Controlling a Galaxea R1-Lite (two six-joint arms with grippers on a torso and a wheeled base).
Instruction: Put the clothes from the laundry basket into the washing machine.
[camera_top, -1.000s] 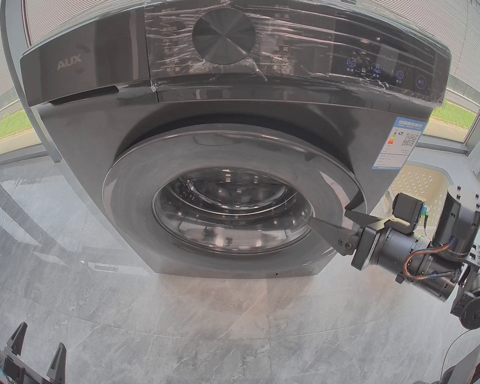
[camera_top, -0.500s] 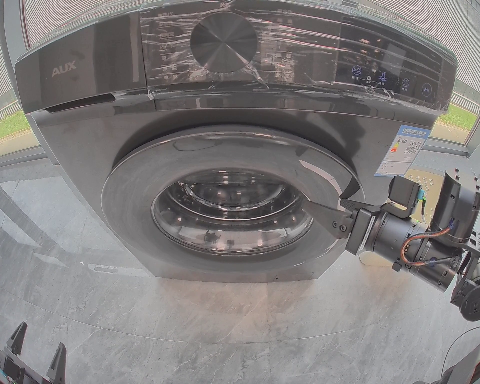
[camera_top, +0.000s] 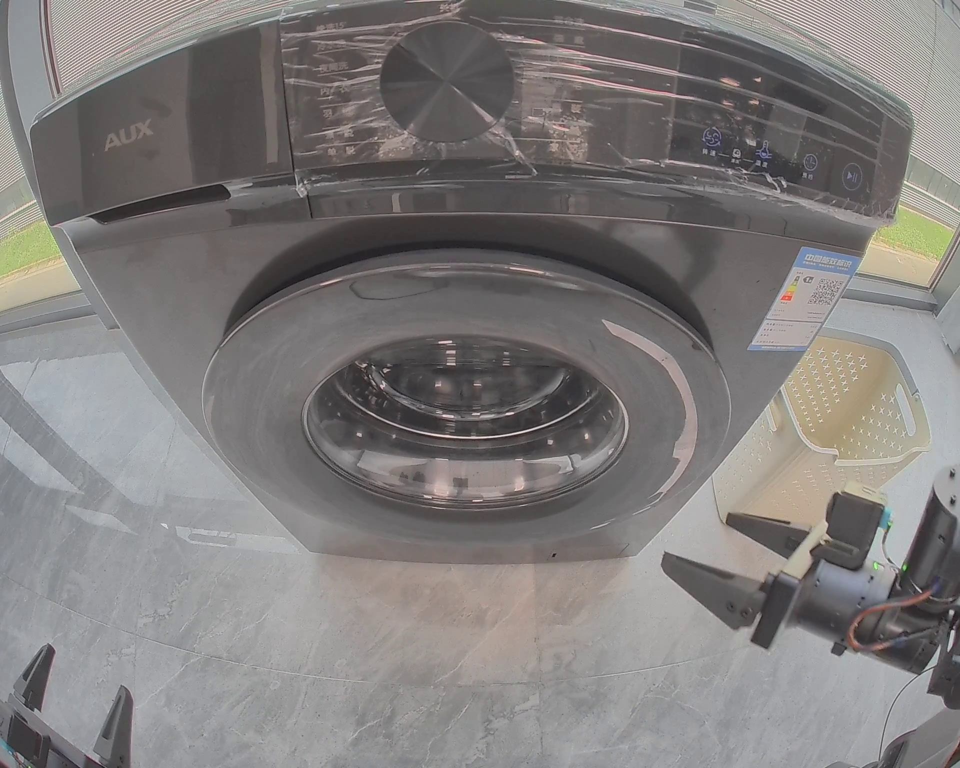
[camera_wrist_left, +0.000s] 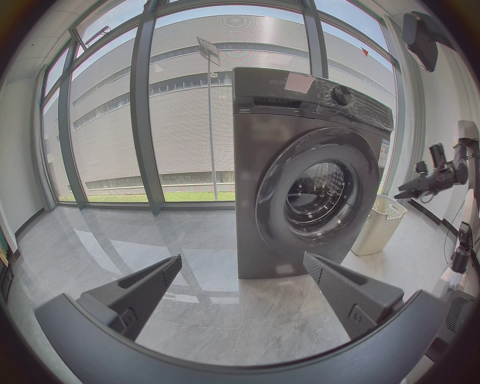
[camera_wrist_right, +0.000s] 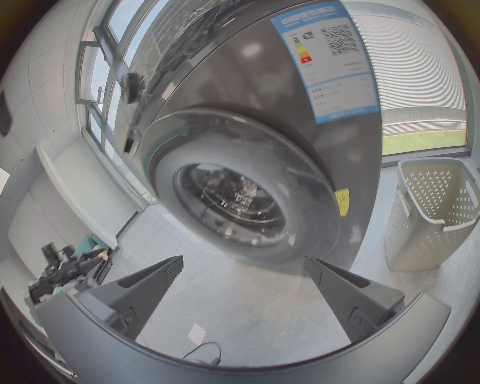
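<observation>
The laundry basket (camera_top: 775, 478) stands just right of the washing machine (camera_top: 450, 250); any clothes inside are hidden, likely soft, light and limp, best pinched at a bunched fold. The machine's door (camera_top: 270, 400) is closed. The right gripper (camera_top: 697, 538), jaws spread, hangs before its lower right; the left gripper (camera_top: 82, 670), likewise spread, sits low front-left.

Strong daylight is admitted through tall windows (camera_wrist_left: 105, 125) behind the washing machine (camera_top: 200, 290). Glare is thrown off its film-wrapped panel (camera_top: 600, 100) and the polished floor (camera_top: 420, 640), where a soft shadow is cast. Lines are bent toward the edges; wrist-view corners are darkened.
</observation>
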